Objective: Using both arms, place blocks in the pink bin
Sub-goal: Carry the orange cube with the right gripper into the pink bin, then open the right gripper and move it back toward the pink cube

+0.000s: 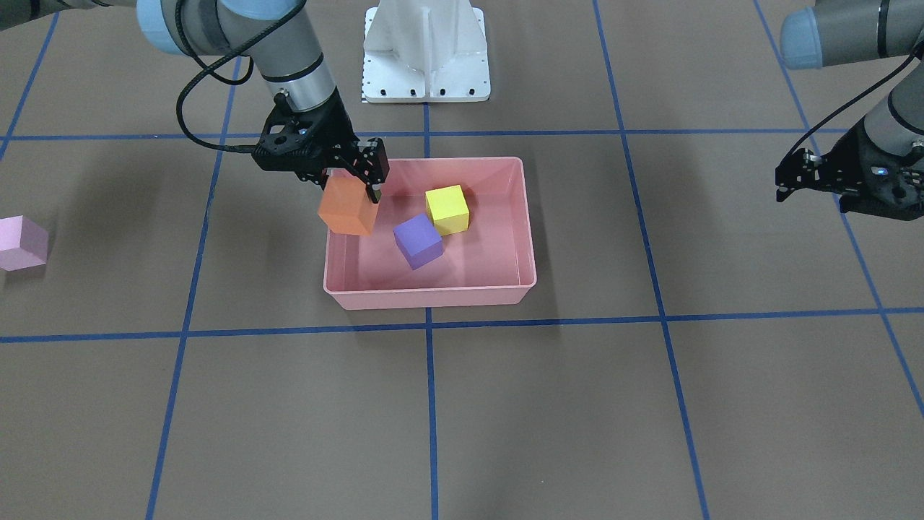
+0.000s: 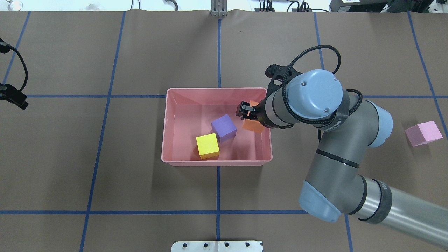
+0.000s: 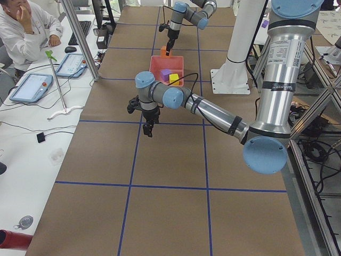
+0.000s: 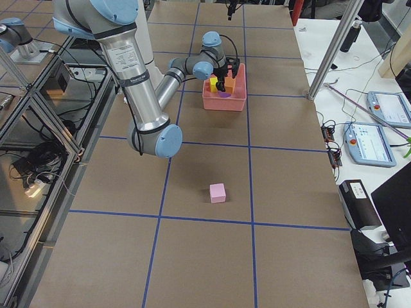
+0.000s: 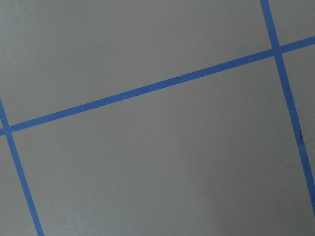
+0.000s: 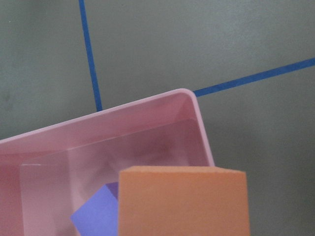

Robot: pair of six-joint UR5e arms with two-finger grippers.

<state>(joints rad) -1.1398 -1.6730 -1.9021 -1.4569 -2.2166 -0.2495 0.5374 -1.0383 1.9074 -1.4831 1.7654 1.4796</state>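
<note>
My right gripper [image 1: 354,180] is opening to let go of the orange block [image 1: 348,207], tilted above the pink bin [image 1: 433,296], over the corner on the robot's right. The right wrist view shows the orange block [image 6: 182,201] close up over the bin's rim [image 6: 147,103]. The yellow block [image 1: 447,209] and the purple block [image 1: 418,240] lie inside the bin. The light pink block [image 2: 423,133] sits on the table far to the robot's right. My left gripper [image 1: 787,184] hovers far to the robot's left with nothing in it; it is open.
The white base pedestal [image 1: 426,50] stands behind the bin on the robot's side. Blue tape lines cross the brown table. The left wrist view shows only bare table and tape.
</note>
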